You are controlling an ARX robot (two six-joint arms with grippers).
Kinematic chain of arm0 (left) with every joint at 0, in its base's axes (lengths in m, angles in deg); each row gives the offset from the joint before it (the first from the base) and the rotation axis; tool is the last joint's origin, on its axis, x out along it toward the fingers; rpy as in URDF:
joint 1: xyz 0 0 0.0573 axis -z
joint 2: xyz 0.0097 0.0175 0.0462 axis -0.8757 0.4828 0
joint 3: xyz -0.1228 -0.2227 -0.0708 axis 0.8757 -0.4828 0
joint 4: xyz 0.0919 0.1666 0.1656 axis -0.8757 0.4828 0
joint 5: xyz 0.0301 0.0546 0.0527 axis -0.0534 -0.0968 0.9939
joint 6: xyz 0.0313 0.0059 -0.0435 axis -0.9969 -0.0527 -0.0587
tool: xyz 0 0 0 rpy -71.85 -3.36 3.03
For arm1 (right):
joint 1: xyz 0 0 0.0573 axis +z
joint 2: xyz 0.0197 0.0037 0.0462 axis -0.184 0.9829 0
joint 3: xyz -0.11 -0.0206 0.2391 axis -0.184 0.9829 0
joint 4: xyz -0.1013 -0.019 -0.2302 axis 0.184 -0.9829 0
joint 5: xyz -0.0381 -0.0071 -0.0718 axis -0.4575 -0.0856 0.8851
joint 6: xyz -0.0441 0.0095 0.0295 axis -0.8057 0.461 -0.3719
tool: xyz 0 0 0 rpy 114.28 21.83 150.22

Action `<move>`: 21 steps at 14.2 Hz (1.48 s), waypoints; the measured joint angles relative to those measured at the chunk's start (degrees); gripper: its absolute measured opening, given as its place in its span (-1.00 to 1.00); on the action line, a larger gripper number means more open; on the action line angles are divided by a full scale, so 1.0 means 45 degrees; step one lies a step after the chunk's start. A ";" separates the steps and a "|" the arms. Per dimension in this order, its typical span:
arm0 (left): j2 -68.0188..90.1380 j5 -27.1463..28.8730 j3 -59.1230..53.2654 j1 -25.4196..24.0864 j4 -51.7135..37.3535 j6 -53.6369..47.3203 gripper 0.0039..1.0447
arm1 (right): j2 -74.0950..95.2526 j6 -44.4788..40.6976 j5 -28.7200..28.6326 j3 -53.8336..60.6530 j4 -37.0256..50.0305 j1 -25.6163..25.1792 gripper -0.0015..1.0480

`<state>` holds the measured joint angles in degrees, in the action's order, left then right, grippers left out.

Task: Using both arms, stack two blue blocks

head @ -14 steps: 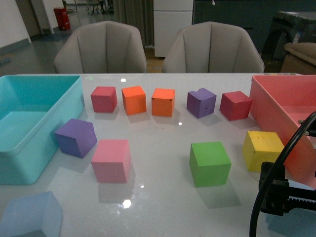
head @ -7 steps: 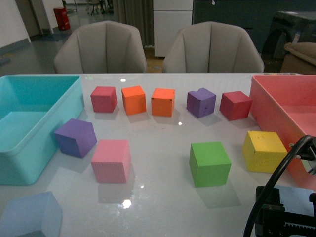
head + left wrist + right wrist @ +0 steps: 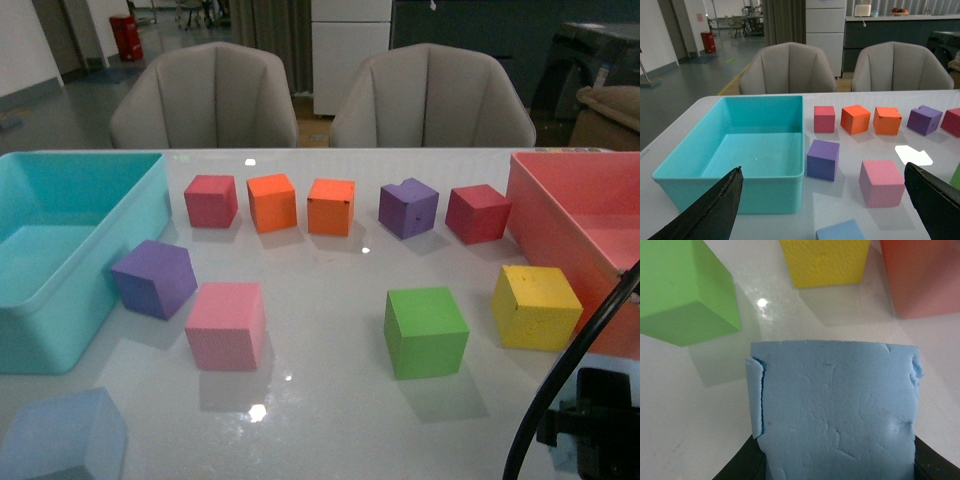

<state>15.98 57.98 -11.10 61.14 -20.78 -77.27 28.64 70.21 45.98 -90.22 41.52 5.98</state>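
Note:
One pale blue block [image 3: 62, 435] rests on the white table at the near left corner; the left wrist view shows its top [image 3: 840, 231] just below and between the spread fingers. My left gripper [image 3: 823, 170] is open above the table, and nothing is held in it. The second blue block [image 3: 835, 410] fills the right wrist view. My right gripper [image 3: 837, 462] is shut on it, above the table near the green cube. In the front view only the right arm [image 3: 600, 415] and its cable show, at the near right corner.
A turquoise bin [image 3: 60, 300] stands at the left and a pink bin [image 3: 560, 215] at the right. Purple [image 3: 153, 278], pink [image 3: 226, 325], green [image 3: 425, 331] and yellow [image 3: 535, 306] cubes sit mid-table. Several red, orange and purple cubes line the back.
In the front view the right arm's black body has slid down and to the right, towards the corner of the picture. The blue block at the near left has not moved.

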 joint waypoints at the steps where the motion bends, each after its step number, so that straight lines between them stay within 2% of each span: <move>1: 0.0000 0.0000 0.0000 0.0000 0.0000 0.0000 0.88 | -0.1025 -0.0029 0.0194 -0.0005 -0.0457 0.0165 -0.14; 3: 0.0000 0.0000 0.0000 0.0000 0.0000 0.0000 0.88 | -0.3094 -0.0311 0.0437 -0.0627 -0.1122 0.0330 -0.17; 5: 0.0000 0.0000 0.0000 0.0000 0.0000 0.0000 0.88 | -0.2594 -0.0782 0.0418 -0.1739 -0.0894 0.0291 -0.18; 6: 0.0000 0.0000 0.0000 0.0000 0.0000 0.0000 0.88 | -0.1855 -0.0962 0.0228 -0.2327 -0.0865 0.0209 -0.18; 9: 0.0000 0.0000 0.0000 0.0000 0.0000 0.0000 0.88 | 0.1540 -0.1491 -0.0355 -0.6271 -0.1345 0.0248 -0.19; 11: 0.0000 -0.0005 0.0000 0.0000 0.0000 0.0000 0.88 | 0.4158 -0.1817 -0.0695 -0.9360 -0.2399 0.0889 -0.19; 14: 0.0000 0.0000 0.0000 0.0000 0.0000 0.0000 0.88 | 0.6567 -0.1860 -0.0971 -1.2298 -0.3823 0.1627 -0.19; 17: 0.0000 -0.0005 0.0000 0.0000 0.0000 0.0000 0.88 | 0.8485 -0.1107 -0.1409 -1.5101 -0.5527 0.2084 -0.21; 21: 0.0000 -0.0005 0.0000 0.0000 0.0000 0.0000 0.88 | 1.0156 0.0078 -0.1389 -1.7340 -0.7213 0.2059 -0.21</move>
<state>15.98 57.96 -11.10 61.14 -20.78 -77.27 74.35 70.56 39.73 -168.25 9.06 15.25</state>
